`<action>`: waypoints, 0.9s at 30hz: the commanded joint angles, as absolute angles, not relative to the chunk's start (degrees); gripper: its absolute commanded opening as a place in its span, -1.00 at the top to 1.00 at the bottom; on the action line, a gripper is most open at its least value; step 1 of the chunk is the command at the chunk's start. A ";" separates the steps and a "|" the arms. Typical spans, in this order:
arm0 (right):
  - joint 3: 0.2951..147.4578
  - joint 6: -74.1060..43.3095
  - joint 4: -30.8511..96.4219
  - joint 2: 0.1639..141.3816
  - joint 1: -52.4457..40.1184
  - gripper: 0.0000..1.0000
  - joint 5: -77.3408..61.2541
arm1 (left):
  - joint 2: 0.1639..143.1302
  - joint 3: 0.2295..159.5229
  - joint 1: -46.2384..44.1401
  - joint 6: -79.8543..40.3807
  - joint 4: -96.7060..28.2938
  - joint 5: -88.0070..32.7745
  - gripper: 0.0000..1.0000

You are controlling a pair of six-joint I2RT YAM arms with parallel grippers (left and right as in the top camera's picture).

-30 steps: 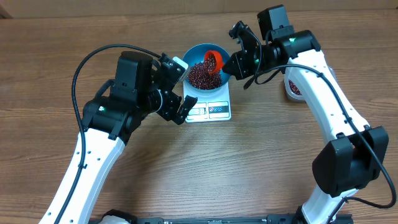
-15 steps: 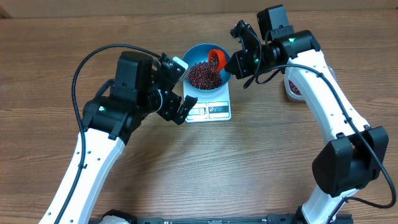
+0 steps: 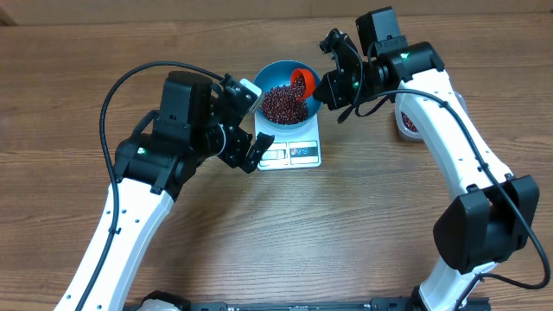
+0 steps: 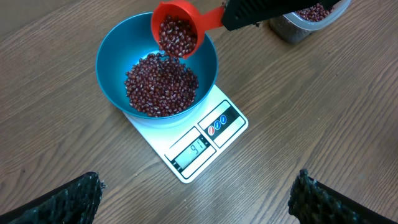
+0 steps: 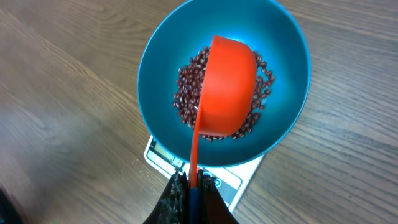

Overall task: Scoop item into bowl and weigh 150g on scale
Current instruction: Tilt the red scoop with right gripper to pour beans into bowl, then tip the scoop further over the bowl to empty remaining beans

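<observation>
Beans [image 4: 160,93] are sitting in the bowl [image 4: 112,68] on the scale [image 4: 211,134]; right claw [image 5: 191,186] is pinching a tilted scoop [image 5: 227,87] above, left claw [image 4: 196,202] is gaping.

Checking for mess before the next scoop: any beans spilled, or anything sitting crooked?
Nothing stands out. The beans lie inside the blue bowl, which sits on the white scale, clear of its display. The red scoop in the right pincer tips over the bowl, and no stray beans show on the table.
</observation>
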State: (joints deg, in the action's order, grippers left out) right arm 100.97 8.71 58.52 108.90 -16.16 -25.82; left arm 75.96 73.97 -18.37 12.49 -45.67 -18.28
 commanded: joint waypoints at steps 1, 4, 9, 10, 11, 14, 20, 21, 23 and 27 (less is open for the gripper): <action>102.94 14.22 59.46 106.41 -16.58 0.93 -28.27 | 75.31 74.74 -18.39 13.76 -45.65 -19.07 -0.99; 102.94 11.27 58.98 106.41 -16.60 0.93 -25.21 | 75.31 74.74 -18.39 13.74 -45.65 -19.07 -0.99; 102.94 14.87 59.83 106.41 -17.10 0.93 -26.15 | 75.31 74.74 -18.41 13.74 -45.65 -19.07 -0.99; 102.94 16.10 60.01 106.41 -17.50 0.93 -26.04 | 75.31 74.74 -18.39 13.74 -45.65 -19.07 -0.99; 102.94 16.12 59.83 106.41 -17.74 0.93 -25.45 | 75.31 74.74 -18.39 13.74 -45.65 -19.07 -0.99; 102.94 15.27 59.61 106.41 -18.00 0.92 -24.88 | 75.31 74.74 -18.41 13.74 -45.65 -19.07 -1.00; 102.94 15.05 59.24 106.41 -18.00 0.93 -24.49 | 75.31 74.74 -18.39 13.74 -45.65 -19.07 -0.99; 102.94 15.05 59.22 106.41 -18.00 0.93 -24.45 | 75.31 74.74 -18.39 13.74 -45.65 -19.07 -0.99; 102.94 15.05 59.24 106.41 -18.00 0.93 -24.45 | 75.31 74.74 -18.39 13.74 -45.65 -19.07 -0.99; 102.94 17.80 60.07 106.41 -18.11 0.93 -25.21 | 75.31 74.74 -18.39 13.74 -45.65 -19.07 -0.99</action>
